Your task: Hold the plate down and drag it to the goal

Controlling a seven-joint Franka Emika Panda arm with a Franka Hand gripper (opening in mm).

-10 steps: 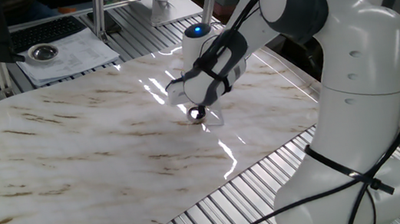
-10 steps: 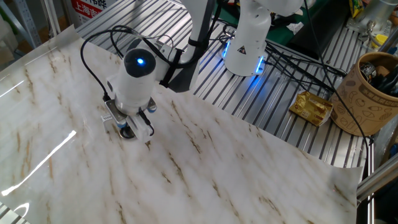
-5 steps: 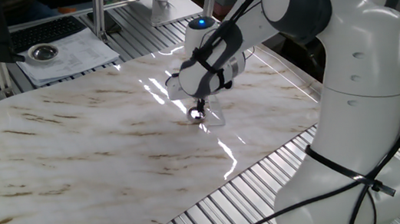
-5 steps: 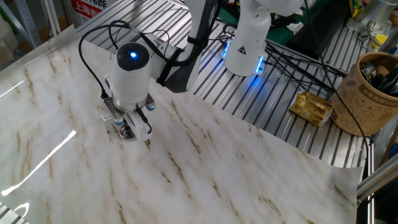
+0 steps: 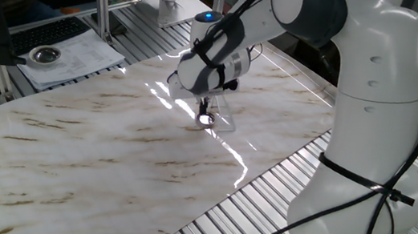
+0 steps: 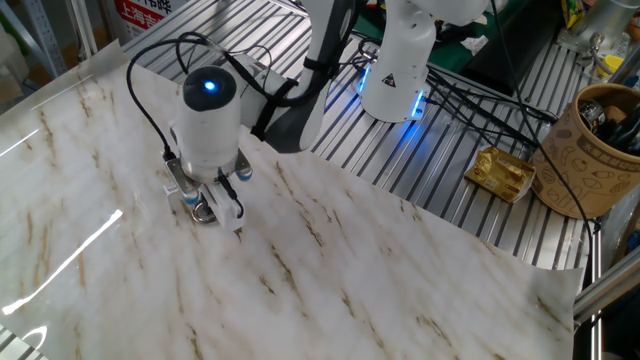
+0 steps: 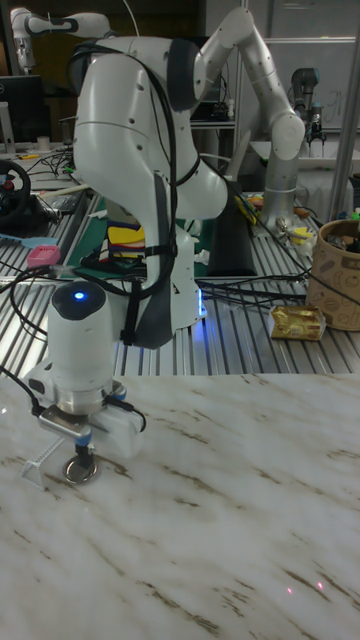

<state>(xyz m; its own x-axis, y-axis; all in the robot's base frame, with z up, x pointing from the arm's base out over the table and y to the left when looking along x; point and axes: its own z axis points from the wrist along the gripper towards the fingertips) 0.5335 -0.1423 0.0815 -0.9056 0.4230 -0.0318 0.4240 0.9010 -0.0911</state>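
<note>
Hovering just above the plate (image 5: 207,119), the gripper (image 5: 206,109) points straight down w/ its fingertips close over the disc; whether they touch it I can't tell, but the jaws are shut (fingers visible below the wrist body in the tall fixed view, too small elsewhere). The vertical pose makes sense for the job: pressing down from on top pins a flat disc so it slides w/o being lifted, since the rim is prob. too low to pinch.

The plate lies flat on the marble-look tabletop (image 5: 78,166), right at the near edge of the goal (image 5: 223,121), the clear marker showing just beside it on the robot-base side. By my read the disc looks at or nearly on the goal, but the overlap isn't clear.

Farther out: the top is glossy w/ white glare streaks, likely slick, so sliding should be easy. Slatted aluminium frame (image 6: 450,210) surrounds it. In the other fixed view, a brown paper cup (image 6: 598,150) and a gold foil packet (image 6: 503,172) sit well apart from the work. A larger metal dish (image 5: 44,54) rests on papers at the far corner.
</note>
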